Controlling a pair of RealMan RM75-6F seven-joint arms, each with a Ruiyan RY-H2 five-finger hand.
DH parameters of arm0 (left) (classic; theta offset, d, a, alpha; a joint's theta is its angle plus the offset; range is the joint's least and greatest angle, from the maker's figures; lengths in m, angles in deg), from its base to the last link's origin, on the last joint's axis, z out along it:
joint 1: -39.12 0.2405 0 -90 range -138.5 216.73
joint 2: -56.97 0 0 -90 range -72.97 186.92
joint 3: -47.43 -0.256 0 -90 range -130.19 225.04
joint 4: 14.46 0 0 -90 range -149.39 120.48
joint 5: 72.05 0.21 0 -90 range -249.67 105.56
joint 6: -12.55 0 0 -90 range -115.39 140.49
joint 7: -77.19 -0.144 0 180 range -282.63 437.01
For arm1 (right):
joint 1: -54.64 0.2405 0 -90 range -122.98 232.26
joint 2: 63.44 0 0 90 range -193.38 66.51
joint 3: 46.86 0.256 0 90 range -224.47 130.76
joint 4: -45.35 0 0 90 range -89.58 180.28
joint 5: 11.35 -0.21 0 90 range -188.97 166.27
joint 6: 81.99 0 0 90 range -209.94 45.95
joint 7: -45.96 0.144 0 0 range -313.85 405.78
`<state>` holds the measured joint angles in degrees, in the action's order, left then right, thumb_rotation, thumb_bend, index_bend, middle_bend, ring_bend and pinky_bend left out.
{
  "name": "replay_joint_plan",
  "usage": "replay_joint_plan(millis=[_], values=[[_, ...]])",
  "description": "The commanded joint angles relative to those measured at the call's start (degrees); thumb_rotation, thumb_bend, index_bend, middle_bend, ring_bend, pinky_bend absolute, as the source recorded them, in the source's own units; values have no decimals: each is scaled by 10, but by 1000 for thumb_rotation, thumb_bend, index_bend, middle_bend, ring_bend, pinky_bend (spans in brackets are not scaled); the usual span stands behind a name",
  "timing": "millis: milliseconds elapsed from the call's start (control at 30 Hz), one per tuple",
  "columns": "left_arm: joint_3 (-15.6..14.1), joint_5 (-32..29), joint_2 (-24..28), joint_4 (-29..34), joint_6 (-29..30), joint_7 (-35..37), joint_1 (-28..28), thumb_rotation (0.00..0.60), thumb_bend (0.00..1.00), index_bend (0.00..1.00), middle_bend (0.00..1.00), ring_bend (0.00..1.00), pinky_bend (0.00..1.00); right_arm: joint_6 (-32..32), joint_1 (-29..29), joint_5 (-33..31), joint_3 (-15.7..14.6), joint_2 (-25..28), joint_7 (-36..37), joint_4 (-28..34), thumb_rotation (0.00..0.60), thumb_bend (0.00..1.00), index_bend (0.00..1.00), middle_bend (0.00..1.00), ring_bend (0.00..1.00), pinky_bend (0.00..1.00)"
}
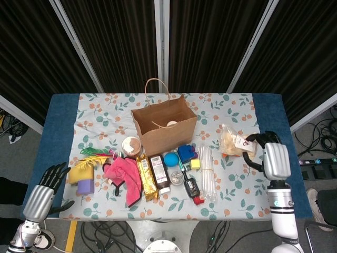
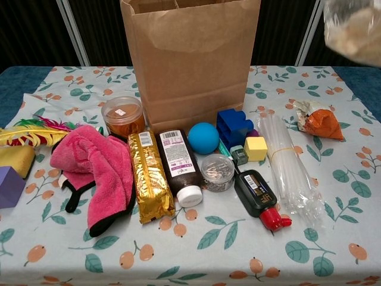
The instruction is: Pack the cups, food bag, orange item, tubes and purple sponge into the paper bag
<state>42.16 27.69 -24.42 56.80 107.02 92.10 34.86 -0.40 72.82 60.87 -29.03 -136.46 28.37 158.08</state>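
My right hand [image 1: 274,158] holds the clear food bag [image 1: 234,143] up off the table at the right; in the chest view only the food bag [image 2: 354,30] shows, at the top right. The brown paper bag [image 1: 164,126] stands open at the middle back, with something pale and round inside. An orange-lidded cup [image 2: 123,116] sits at its left foot. The orange item [image 2: 318,119] lies to the right, beside the bundle of clear tubes [image 2: 289,167]. At the far left lies the purple sponge [image 2: 9,185]. My left hand [image 1: 50,182] hangs open off the front left corner.
A pink cloth [image 2: 98,170], gold packet [image 2: 150,182], brown bottle [image 2: 178,167], blue ball [image 2: 203,137], blue block [image 2: 233,126], yellow cube [image 2: 255,148], small clear tub [image 2: 217,171] and black bottle [image 2: 257,193] crowd the front middle. Feathers and a yellow sponge [image 1: 80,171] lie left.
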Motion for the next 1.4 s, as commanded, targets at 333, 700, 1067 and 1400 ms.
replay_joint_plan(millis=[333,700,1067,1400], values=[[9,-11,0,-3,-2,10,-2,600,0,87,67,28,69,-33,226,-15,122,-88,-215,-55,600,239,455,455,351,231],[12,-20,0,-8,-5,22,-2,600,0,87,67,27,69,-74,343,10,102,-211,-211,-264,600,231,455,455,351,232],[11,-18,-1,-9,-6,25,-2,600,0,87,67,28,69,-77,367,-5,86,-252,-204,-311,600,235,455,455,351,232],[9,-14,-2,-9,-4,23,-2,600,0,87,67,27,69,-59,358,-14,91,-232,-201,-289,600,234,455,455,351,232]])
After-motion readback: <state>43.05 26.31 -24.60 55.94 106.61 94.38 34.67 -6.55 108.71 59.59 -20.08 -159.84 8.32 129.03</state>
